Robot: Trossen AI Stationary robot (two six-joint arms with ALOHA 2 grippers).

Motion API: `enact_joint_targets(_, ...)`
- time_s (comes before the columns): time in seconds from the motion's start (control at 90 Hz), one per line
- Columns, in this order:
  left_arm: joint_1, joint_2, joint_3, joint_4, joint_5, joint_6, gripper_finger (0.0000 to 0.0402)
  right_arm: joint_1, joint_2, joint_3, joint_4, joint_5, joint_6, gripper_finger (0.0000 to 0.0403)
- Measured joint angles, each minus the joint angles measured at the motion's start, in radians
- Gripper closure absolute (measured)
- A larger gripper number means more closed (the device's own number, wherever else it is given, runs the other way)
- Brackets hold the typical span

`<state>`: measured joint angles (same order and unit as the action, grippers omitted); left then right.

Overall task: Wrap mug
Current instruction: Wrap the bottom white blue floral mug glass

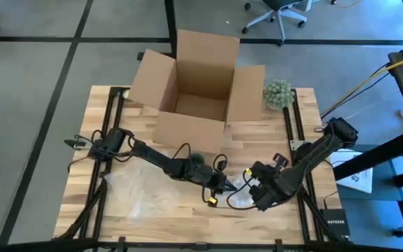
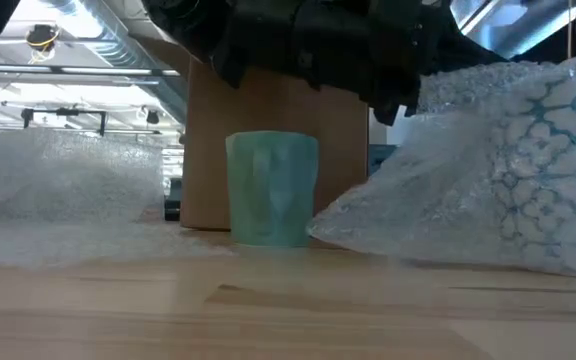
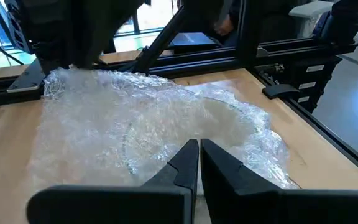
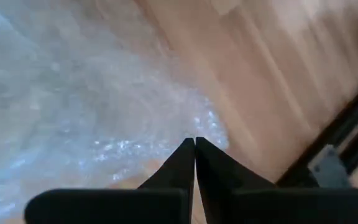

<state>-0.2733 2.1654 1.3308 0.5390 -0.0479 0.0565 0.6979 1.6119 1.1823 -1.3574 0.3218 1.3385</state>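
So the wooden tabletop [image 1: 152,217] has a big open cardboard box [image 1: 198,80] at the far side, flaps up, with a spiky green ball [image 1: 278,93] just right of it. In front of the box, the clear bubble wrap [image 3: 148,124] is bunched up in the middle-right of the tabletop, and another sheet of wrap [image 1: 128,189] lies flat on the near left.

Both arms meet over the bunched wrap. The left pincer [image 3: 199,152] is closed down to a sliver and looks like it's nipping the near edge of the wrap. The right pincer [image 4: 194,149] is fully pinched together at the wrap's edge too, though I can't say for sure it's got any film in it.

The teal mug [image 2: 271,188] stands upright just in front of the box, left of the bunched wrap and not covered by it at all.

My worry: the film is slippery and thin, so a pinch that shallow could slide off once they pull. Also, dragging the wrap sideways could knock the mug over, since nothing's holding it.
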Motion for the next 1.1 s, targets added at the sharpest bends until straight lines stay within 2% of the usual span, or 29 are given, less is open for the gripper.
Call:
enact_joint_targets(0.1, 0.000, 0.000, 0.000, 0.000, 0.000, 0.001, 0.0402, 0.003, 0.000, -0.026, 0.110, 0.000, -0.026, 0.0403)
enact_joint_targets(0.322, 0.000, 0.000, 0.000, -0.001, 0.000, 0.002, 0.0402, 0.030, -0.001, 0.059, 0.300, 0.058, -0.169, 0.0403)
enact_joint_targets(0.456, 0.000, 0.000, 0.000, -0.001, 0.000, 0.000, 0.0402, 0.027, -0.001, 0.041, 0.474, 0.049, -0.244, 0.0403)
enact_joint_targets(0.8, 0.000, 0.000, 0.001, 0.001, -0.001, -0.004, 0.0402, -0.071, 0.030, -0.132, 0.724, -0.121, -0.248, 0.0403)
enact_joint_targets(0.967, 0.000, 0.000, 0.001, 0.002, 0.000, -0.002, 0.0402, -0.108, 0.037, -0.136, 0.724, -0.211, -0.253, 0.0403)
enact_joint_targets(1.1, 0.000, 0.000, 0.001, 0.001, 0.000, 0.001, 0.0402, -0.109, 0.015, -0.086, 0.648, -0.242, -0.274, 0.0403)
